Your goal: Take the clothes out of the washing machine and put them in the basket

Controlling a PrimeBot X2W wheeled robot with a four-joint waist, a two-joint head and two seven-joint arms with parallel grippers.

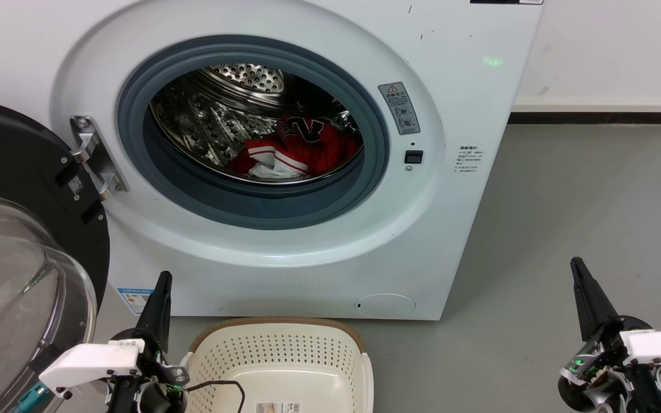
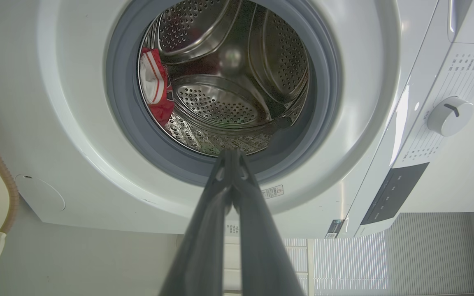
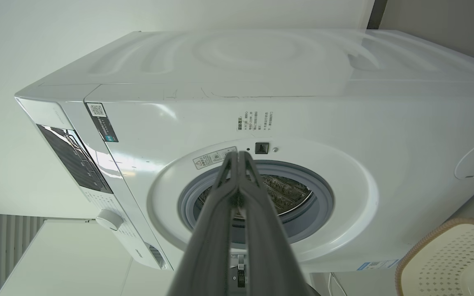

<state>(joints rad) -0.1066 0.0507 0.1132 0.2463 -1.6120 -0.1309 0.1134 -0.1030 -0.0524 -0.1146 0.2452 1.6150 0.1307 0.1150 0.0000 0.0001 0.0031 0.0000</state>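
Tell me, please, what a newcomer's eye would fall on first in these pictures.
The bright red jersey with its black numeral catches the eye first, lying low in the steel drum of the white washing machine, whose door stands open at the left. In front of the machine, the cream basket sits on the floor without clothes, between the left claw and the right claw, both shut.

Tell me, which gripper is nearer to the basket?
Left. The left gripper is just beside the basket, at its left rim; the right gripper is far off to its right.
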